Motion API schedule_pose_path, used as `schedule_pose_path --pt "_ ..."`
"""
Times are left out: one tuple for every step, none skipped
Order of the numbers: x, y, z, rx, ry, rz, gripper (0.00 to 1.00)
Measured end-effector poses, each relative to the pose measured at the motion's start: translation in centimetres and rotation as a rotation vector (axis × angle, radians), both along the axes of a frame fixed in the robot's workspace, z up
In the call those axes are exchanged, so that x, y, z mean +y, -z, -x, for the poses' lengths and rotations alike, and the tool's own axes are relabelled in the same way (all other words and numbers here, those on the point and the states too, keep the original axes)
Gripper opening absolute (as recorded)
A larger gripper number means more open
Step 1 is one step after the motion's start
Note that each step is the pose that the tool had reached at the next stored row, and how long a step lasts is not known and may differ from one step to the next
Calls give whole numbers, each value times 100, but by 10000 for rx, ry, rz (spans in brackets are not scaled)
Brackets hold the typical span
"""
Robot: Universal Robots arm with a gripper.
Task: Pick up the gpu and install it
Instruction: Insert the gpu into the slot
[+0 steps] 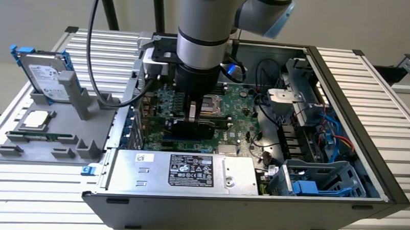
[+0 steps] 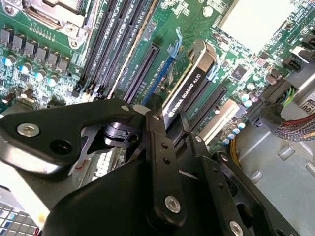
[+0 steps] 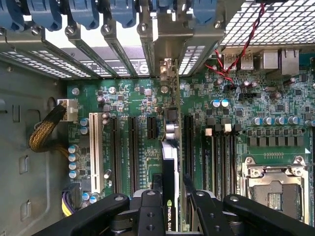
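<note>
Exterior view, centre of frame: my arm (image 1: 202,23) reaches straight down into the open computer case (image 1: 340,150), which lies on a slatted table (image 1: 38,191). My gripper (image 1: 193,119) sits low over the green motherboard (image 1: 242,129), its fingers clenched on the gpu (image 1: 194,129), a dark card held on edge just above the board.

Second wrist view, centre: the gpu (image 2: 189,86) stands edge-on with its black shroud showing, lying along the long dark expansion slots, with my black fingers (image 2: 160,147) gripping it from both sides.

First wrist view, lower centre: the gpu (image 3: 170,172) runs as a thin upright strip between two slots, its far end pointing toward the rear slot brackets at the top of the frame. Whether it is fully seated I cannot tell.

Exterior view, left of frame: a grey fixture tray (image 1: 26,139) holds a hard drive (image 1: 46,76) standing upright, and a memory stick (image 1: 40,137) lying flat. The silver power supply (image 1: 182,171) fills the case's near edge.
</note>
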State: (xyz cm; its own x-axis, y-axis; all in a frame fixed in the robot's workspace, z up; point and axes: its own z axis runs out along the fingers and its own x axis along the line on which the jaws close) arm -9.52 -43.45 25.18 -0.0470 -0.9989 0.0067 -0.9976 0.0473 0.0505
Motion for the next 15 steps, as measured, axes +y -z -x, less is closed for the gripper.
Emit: schedule_pose_path --pt "0 -2 -1 9 0 -1 0" --pt "0 -3 -2 19 -1 -4 0" --pt "0 -3 -2 21 -1 -3 0" --pt "0 -4 -2 24 -1 0 0" --pt "0 -13 -1 25 0 -3 0" --pt "0 -22 -1 26 2 -12 0" --pt "0 -38 -1 33 2 -3 0" --pt "-1 -51 -1 35 2 0 0" --pt "-1 -57 -3 36 0 1 0" --pt "-2 -56 -3 36 0 1 0" --pt "-2 -54 -3 36 -1 2 0" --pt "-2 -53 -3 35 0 3 0" --pt "-3 -51 -3 35 -1 4 0" --pt "-3 -47 -3 33 -1 3 0" --pt "-2 -44 -3 27 -1 2 0"
